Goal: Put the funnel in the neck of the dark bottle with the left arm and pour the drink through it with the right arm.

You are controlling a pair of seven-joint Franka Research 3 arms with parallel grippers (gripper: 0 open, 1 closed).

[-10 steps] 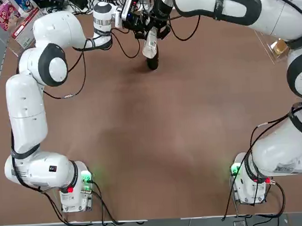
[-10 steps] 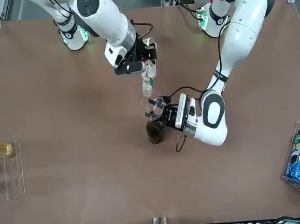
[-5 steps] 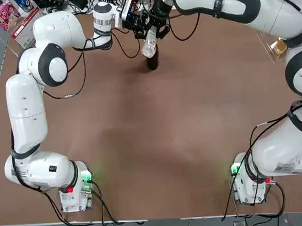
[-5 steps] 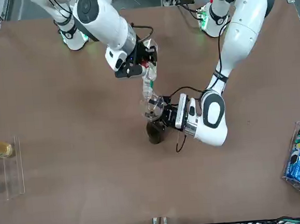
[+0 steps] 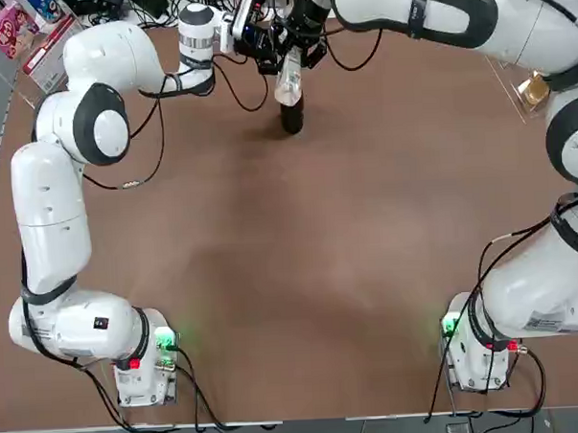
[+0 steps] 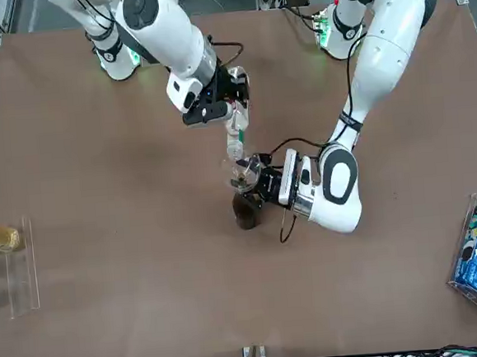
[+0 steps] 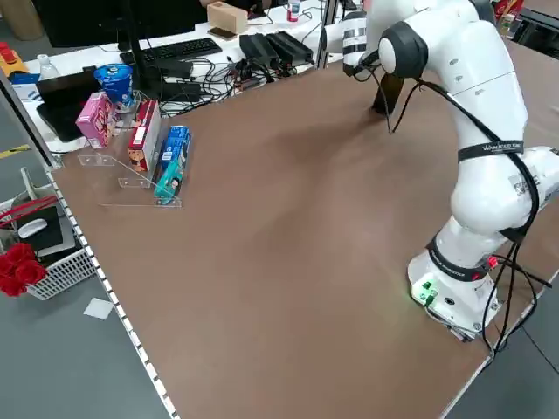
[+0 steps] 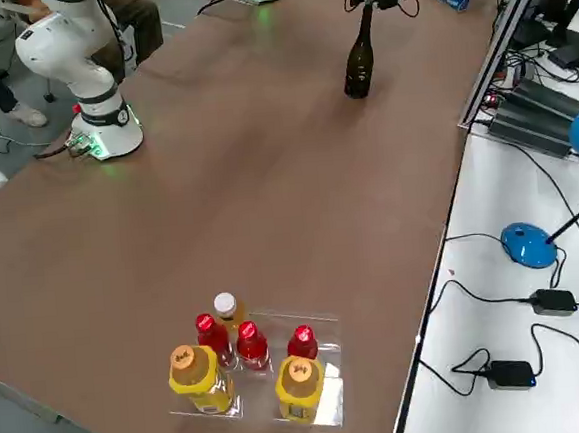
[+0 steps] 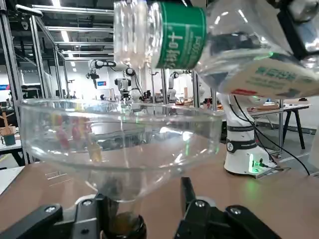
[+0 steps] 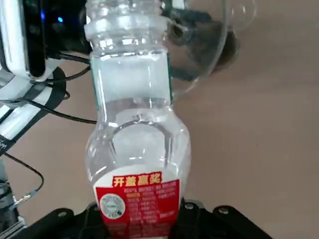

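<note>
Already the dark bottle (image 6: 245, 211) stands upright near the table's middle with the funnel (image 9: 117, 144) seated in its neck, so the first half looks done. The left gripper (image 9: 144, 211) is open around the bottle's neck. The right gripper (image 6: 226, 107), clamped on the drink (image 10: 135, 149), holds it tipped, uncapped mouth over the funnel's bowl. No stream shows, so the pour itself seems done.

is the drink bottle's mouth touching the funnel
Apart. In the left wrist view the drink has its open mouth above the funnel rim, with background showing between them.
</note>
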